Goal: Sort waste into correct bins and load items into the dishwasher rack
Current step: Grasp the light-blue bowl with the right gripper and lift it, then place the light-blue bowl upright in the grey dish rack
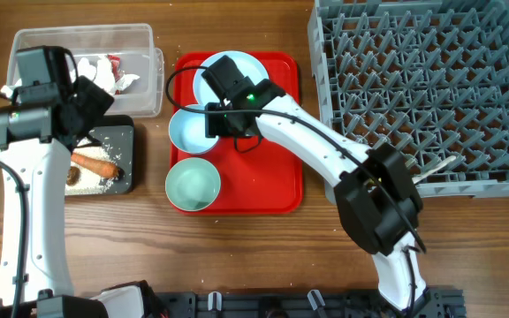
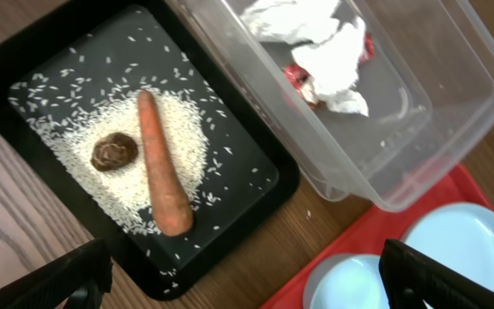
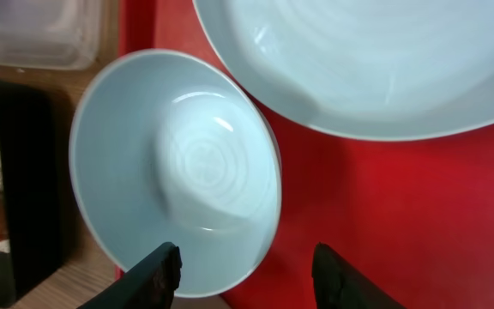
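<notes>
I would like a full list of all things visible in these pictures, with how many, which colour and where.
dishwasher rack: one, grey, table's far right
red tray: one, red, table centre
plate: one, pale blue, on the red tray
small bowl: one, pale blue, at the red tray's left edge
mint bowl: one, mint green, red tray's near left corner
clear tub: one, clear, far left
paper scraps: several, white and red, in the clear tub
black tray: one, black, beside the tub
rice: many grains, white, in the black tray
carrot: one, orange, on the rice
brown lump: one, brown, beside the carrot
left gripper: one, black, open, above the trays
right gripper: one, black, open, astride the small bowl's rim
</notes>
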Action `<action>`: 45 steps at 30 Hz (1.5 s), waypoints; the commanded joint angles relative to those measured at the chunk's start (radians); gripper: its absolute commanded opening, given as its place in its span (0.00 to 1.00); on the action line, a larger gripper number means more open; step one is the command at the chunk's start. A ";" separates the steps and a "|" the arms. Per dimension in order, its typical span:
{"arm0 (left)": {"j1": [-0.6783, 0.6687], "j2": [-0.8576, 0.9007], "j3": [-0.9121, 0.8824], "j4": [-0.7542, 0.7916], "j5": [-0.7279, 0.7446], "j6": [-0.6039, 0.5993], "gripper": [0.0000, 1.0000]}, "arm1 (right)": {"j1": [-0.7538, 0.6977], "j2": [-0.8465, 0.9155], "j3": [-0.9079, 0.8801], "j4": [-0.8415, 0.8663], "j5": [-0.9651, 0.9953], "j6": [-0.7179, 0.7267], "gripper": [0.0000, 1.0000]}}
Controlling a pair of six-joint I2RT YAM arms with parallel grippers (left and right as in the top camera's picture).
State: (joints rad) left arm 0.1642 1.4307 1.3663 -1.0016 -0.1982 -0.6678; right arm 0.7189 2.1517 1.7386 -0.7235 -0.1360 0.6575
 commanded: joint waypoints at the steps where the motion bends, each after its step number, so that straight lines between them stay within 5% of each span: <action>1: 0.023 0.019 0.008 -0.004 -0.024 -0.021 1.00 | 0.008 0.056 0.000 0.002 0.024 0.026 0.48; 4: 0.023 0.019 0.008 -0.004 -0.024 -0.021 1.00 | 0.008 0.101 0.000 0.003 0.024 0.026 0.44; 12: 0.023 0.019 0.008 -0.004 -0.024 -0.021 1.00 | 0.001 0.108 0.001 0.013 0.027 0.018 0.05; 23: 0.023 0.019 0.008 -0.004 -0.024 -0.021 1.00 | -0.085 -0.164 0.003 -0.040 0.201 -0.107 0.04; 30: 0.023 0.019 0.008 -0.004 -0.024 -0.021 1.00 | -0.175 -0.402 0.003 -0.163 0.566 -0.263 0.04; 37: 0.023 0.019 0.008 -0.004 -0.024 -0.021 1.00 | -0.197 -0.432 0.002 -0.137 0.976 -0.433 0.04; 45: 0.023 0.019 0.008 -0.004 -0.024 -0.021 1.00 | -0.209 -0.402 0.002 -0.010 1.053 -0.587 0.04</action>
State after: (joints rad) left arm 0.1844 1.4418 1.3663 -1.0050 -0.2050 -0.6720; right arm 0.5201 1.7306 1.7378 -0.7586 0.8654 0.1246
